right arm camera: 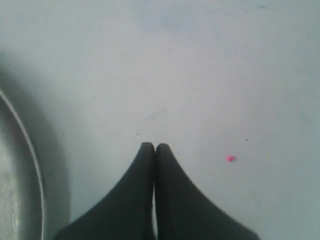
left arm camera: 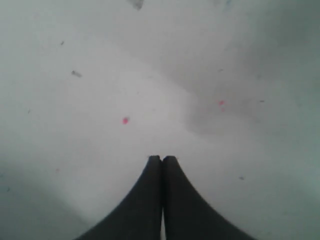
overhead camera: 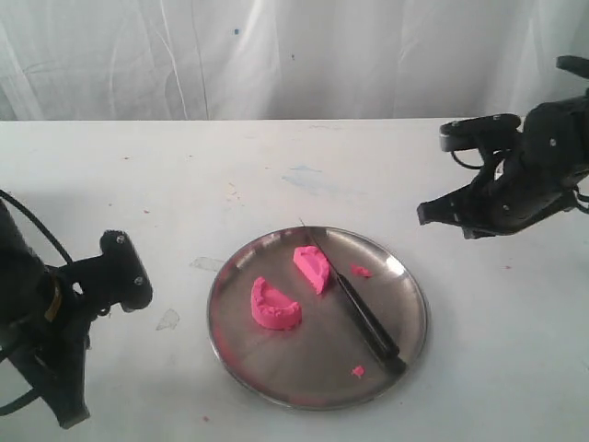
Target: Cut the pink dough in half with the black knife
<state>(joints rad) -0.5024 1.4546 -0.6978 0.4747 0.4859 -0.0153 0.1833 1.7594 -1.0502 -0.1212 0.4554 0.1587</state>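
I see the bright pink soft dough (overhead camera: 293, 285) lying cut in two half-moon pieces on the round steel plate (overhead camera: 406, 322), just left of the slim black knife (overhead camera: 362, 313). My left tool (left arm camera: 161, 158) and right tool (right arm camera: 154, 146) hover closed over the white tabletop (overhead camera: 184, 193), clear of the plate.

On the bench (overhead camera: 276, 175) the plate (overhead camera: 276, 382) sits between my two arms. In it lie both halves of the dough (overhead camera: 276, 306), apart, one behind the other. The knife (overhead camera: 363, 318) lies just right of them, its point reaching past the back half.
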